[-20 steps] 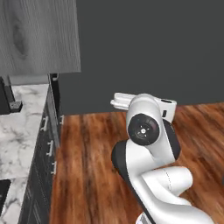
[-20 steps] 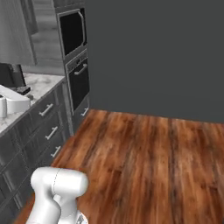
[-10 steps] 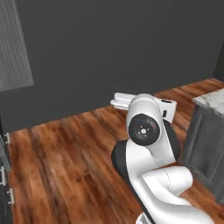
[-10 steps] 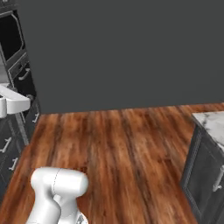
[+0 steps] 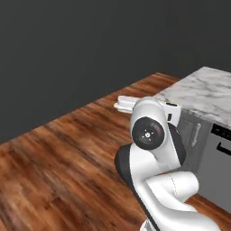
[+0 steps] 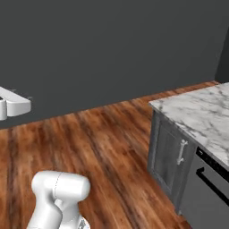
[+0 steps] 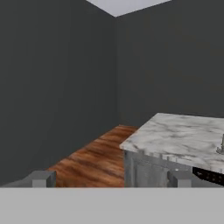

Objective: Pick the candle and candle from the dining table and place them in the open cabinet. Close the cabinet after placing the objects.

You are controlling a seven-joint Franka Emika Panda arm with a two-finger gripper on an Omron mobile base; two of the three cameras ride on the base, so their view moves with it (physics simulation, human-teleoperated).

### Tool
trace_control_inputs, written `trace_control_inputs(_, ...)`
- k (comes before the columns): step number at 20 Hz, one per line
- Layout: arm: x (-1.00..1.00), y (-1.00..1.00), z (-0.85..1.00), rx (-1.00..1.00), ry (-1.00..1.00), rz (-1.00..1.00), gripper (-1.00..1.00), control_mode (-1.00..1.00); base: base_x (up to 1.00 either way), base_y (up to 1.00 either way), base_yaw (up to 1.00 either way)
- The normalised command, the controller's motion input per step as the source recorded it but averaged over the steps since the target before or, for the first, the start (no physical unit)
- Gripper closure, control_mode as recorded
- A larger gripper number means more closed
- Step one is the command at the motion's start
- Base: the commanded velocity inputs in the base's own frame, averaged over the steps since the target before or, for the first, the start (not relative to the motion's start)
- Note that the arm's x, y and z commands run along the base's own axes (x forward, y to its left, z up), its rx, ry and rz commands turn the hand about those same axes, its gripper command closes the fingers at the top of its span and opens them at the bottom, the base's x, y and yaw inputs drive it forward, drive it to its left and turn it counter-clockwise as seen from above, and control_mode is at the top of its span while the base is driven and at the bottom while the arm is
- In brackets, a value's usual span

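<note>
Candles are not yet in my reach; my tool (image 7: 109,178) is open and empty, kept high, facing the marble surface (image 7: 183,138) I should approach.

white grey-veined marble dining table (image 6: 201,114), grey base
</note>
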Motion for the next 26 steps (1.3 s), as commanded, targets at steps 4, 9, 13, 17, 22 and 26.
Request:
trace_control_inputs(4, 0.0, 0.0, 0.0, 0.0, 0.0, 0.0, -1.0, 1.0, 0.0, 0.0, -0.5)
trace_control_inputs(9, 0.0, 0.0, 0.0, 0.0, 0.0, 0.0, -1.0, 1.0, 0.02, 0.0, -0.46)
trace_control_inputs(13, 0.0, 0.0, 0.0, 0.0, 0.0, 0.0, -1.0, 1.0, 0.12, 0.0, -0.45)
trace_control_inputs(17, 0.0, 0.0, 0.0, 0.0, 0.0, 0.0, -1.0, 1.0, 0.25, 0.0, -0.42)
trace_control_inputs(22, 0.0, 0.0, 0.0, 0.0, 0.0, 0.0, -1.0, 1.0, 0.36, 0.08, -0.36)
trace_control_inputs(26, 0.0, 0.0, 0.0, 0.0, 0.0, 0.0, -1.0, 1.0, 0.43, 0.19, -0.28)
